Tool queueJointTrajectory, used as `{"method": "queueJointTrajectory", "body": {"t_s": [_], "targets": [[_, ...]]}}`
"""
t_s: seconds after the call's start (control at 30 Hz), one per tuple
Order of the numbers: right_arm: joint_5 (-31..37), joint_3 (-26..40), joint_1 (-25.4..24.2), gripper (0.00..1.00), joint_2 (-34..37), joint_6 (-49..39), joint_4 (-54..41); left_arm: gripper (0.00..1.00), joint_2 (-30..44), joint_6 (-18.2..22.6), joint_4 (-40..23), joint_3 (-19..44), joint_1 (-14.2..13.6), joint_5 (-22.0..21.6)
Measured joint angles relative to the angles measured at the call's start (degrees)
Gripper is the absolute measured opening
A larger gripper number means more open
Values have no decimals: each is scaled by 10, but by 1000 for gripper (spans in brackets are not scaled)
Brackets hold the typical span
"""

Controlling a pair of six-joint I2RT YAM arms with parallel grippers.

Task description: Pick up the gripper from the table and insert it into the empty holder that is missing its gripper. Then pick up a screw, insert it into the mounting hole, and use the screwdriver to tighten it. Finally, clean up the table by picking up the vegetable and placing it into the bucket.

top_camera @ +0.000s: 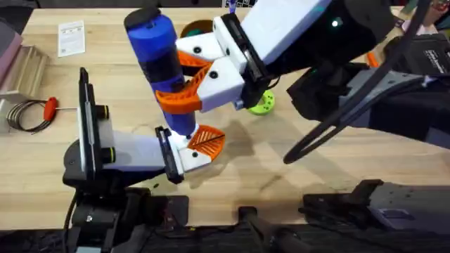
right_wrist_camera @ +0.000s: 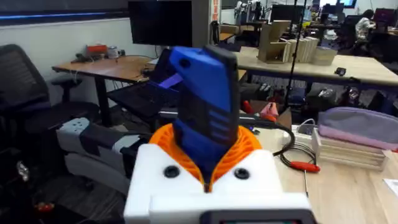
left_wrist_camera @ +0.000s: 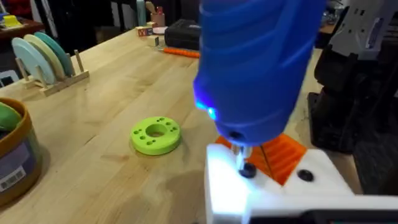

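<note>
- The right end effector [top_camera: 184, 90], white with orange ribbed pads, is closed around the chunky blue cylindrical electric screwdriver [top_camera: 160, 60], clamping its dark-banded middle so that the tool stands nearly upright.
- The screwdriver's short metal tip [left_wrist_camera: 243, 163] points down and sits on a dark screw head [left_wrist_camera: 248, 170] in the white angular plastic holder [left_wrist_camera: 273, 193]; a blue light glows on the tool's lower body.
- The small orange ribbed plastic gripper [top_camera: 207, 140] is already seated in that holder, just beside the tip.
- The holder sits at the end of the grey-and-black arm with yellow rings [top_camera: 105, 151], which I take to be the left arm; it is part of that arm's own end effector.
- The deciding relation: the screw lies straight below the right end effector, and the screwdriver's long axis runs close to vertical, in line with the mounting hole. I judge tightening to be the step in hand, needing steady downward pressure along that axis.
- Beyond the holder, a green round perforated disc [left_wrist_camera: 155, 135] lies on the wooden surface [left_wrist_camera: 124, 93].
- The round orange-brown bucket with a purple label [left_wrist_camera: 13, 155] stands well apart from the holder, past the disc.
</note>
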Motion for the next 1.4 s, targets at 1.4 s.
{"method": "queueJointTrajectory", "body": {"t_s": [1.4], "targets": [[-16, 0, 0, 22, 0, 4, -2, 10, 0, 0, 0, 0, 0, 0]]}}
